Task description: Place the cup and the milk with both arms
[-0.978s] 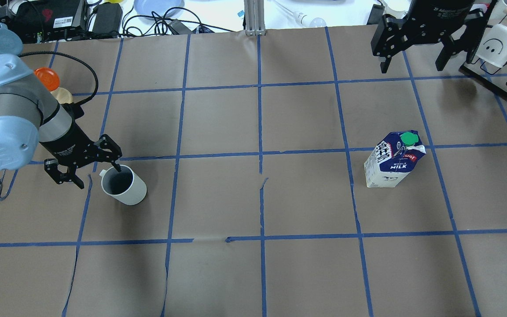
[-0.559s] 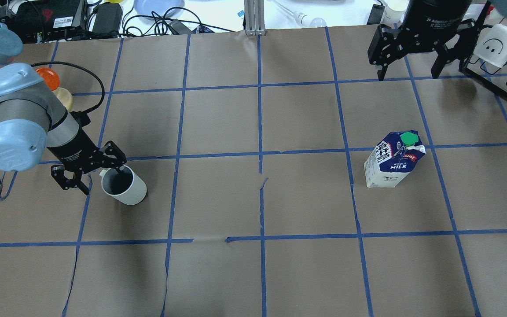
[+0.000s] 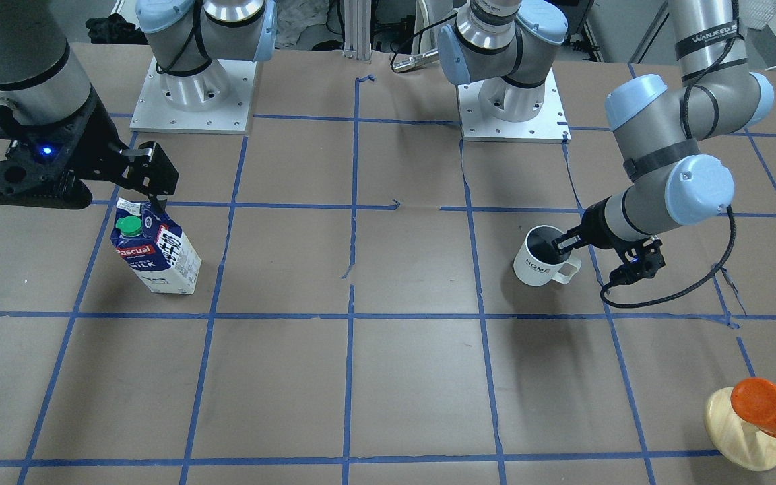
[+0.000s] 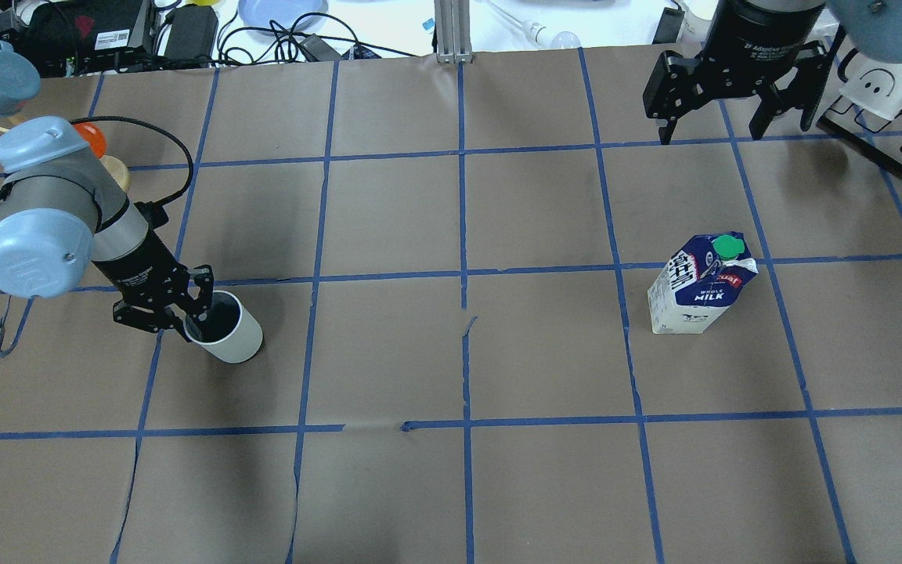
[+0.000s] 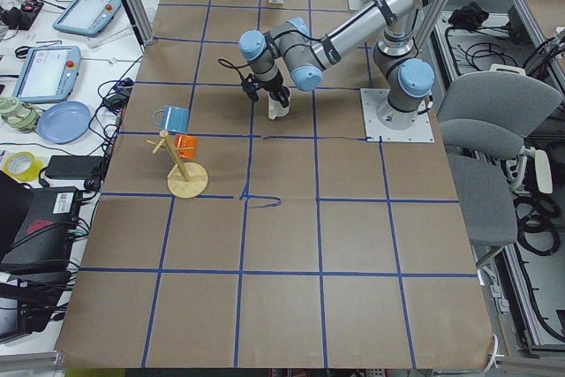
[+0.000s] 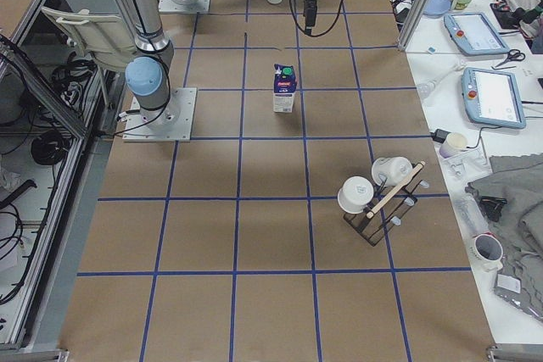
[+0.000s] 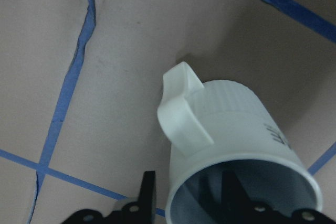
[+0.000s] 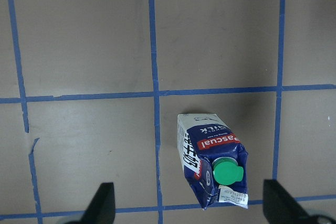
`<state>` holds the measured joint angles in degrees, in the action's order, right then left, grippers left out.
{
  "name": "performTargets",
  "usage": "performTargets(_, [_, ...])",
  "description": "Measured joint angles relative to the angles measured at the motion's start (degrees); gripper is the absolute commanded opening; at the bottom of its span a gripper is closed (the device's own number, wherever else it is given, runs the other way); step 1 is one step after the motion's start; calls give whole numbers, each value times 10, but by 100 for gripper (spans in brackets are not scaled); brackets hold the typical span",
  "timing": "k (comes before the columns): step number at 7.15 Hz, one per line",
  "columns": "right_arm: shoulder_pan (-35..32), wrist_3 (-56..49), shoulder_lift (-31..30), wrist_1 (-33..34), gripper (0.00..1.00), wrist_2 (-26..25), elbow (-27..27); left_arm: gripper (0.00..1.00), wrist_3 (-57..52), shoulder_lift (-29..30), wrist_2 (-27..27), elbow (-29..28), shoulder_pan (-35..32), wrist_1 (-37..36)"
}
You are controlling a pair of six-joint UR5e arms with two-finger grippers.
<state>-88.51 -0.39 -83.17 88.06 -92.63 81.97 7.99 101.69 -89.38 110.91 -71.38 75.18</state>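
Observation:
The white cup [image 4: 232,338] stands upright at the table's left; the front view [image 3: 537,261] shows its "HOME" lettering and handle. My left gripper [image 4: 189,315] straddles its rim beside the handle. In the left wrist view [image 7: 189,184] one finger is inside the cup [image 7: 236,124] and one is outside, partly closed, with gaps to the wall. The milk [image 4: 701,286] stands upright at the right, green cap up. My right gripper [image 4: 733,117] hangs open and empty high over the far right, and the milk [image 8: 210,166] sits below it between the wide fingers.
A wooden mug tree [image 3: 745,431] with an orange cup [image 3: 768,404] stands near the left arm. A black wire rack [image 4: 901,149] with white cups [image 4: 889,78] stands at the far right. The arm base plates [image 3: 192,101] are at the robot's side. Cables and clutter [image 4: 185,31] lie beyond the far edge.
My left gripper has turned and come down on the cup's rim, and its jaws have narrowed around the wall. My right gripper has drifted slightly left, still open. Cup and milk have not moved.

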Motion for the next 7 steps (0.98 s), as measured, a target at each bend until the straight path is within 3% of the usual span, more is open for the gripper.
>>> performTargets(2, [0,-6,1,2,100,1,0,0,13,-4,0,-55,-4,37])
performTargets(4, [0,-9,1,4,100,0,1,0,56,-9,52,-107,-24,72])
performTargets(7, [6,-25,2,10,100,-1,17,0,133,0,95,-118,-124,73])
